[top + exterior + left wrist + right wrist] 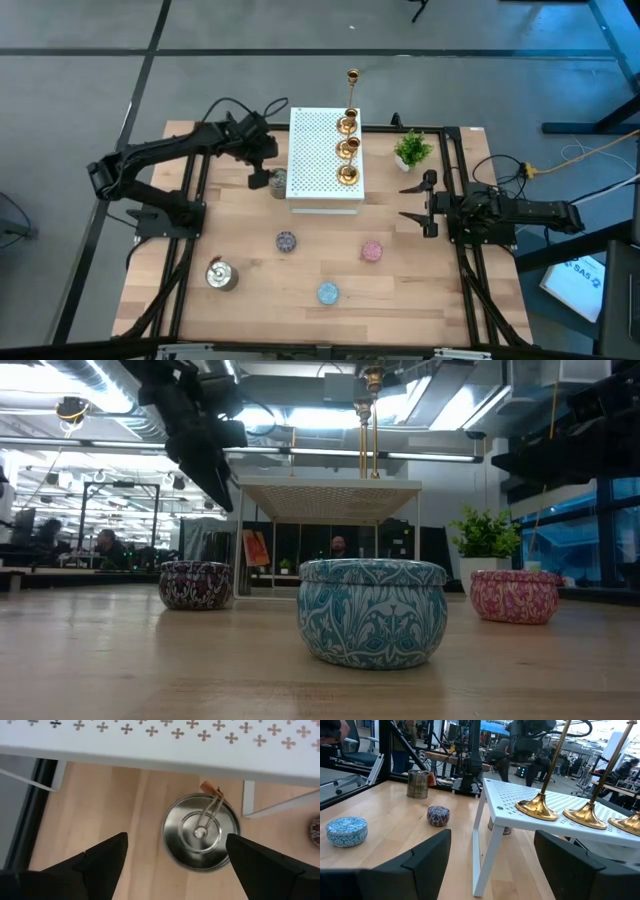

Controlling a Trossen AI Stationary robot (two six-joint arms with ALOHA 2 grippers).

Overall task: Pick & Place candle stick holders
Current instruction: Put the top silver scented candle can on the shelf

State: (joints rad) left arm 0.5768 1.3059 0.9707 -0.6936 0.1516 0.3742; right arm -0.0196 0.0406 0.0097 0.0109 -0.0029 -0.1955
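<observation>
Three gold candle stick holders (347, 148) stand in a row on the right side of a white perforated stand (318, 165); their round bases also show in the right wrist view (537, 807). A silvery cup (277, 183) stands on the table at the stand's left edge. My left gripper (262, 168) hovers over it, open; in the left wrist view its fingers stand on either side of the cup (201, 832) without touching it. A second silvery cup (220, 273) stands near the table's left front. My right gripper (415, 203) is open and empty, right of the stand.
Three small round tins stand on the near half of the table: a dark one (286, 241), a pink one (372, 250) and a blue one (328, 293). A small green potted plant (412, 150) stands at the far right. Black frame rails (460, 190) run along the table's sides.
</observation>
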